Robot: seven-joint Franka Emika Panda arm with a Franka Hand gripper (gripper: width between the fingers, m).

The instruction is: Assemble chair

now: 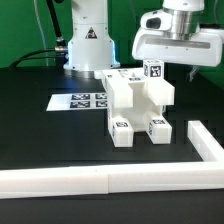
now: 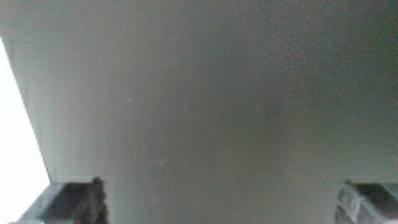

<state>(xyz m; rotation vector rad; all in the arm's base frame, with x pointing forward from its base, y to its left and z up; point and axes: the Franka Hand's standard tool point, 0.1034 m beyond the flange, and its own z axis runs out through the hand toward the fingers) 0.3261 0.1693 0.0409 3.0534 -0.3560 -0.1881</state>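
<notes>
Nearest, a long white plastic fence rail (image 1: 90,180) edges the black bench (image 1: 40,140). Behind it the partly built white plastic chair (image 1: 135,105) lies tipped over, near the marker board (image 1: 85,100). Farther back the gripper (image 2: 222,204) hangs above, jaws spread wide and empty. A descent off-centre could, I judge, shift the chair. No containers are in view.

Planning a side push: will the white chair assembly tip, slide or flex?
The chair assembly looks blocky and thick-walled, so it is probably stiff. It sits low and wide on the flat table, so it would likely slide rather than tip.
</notes>
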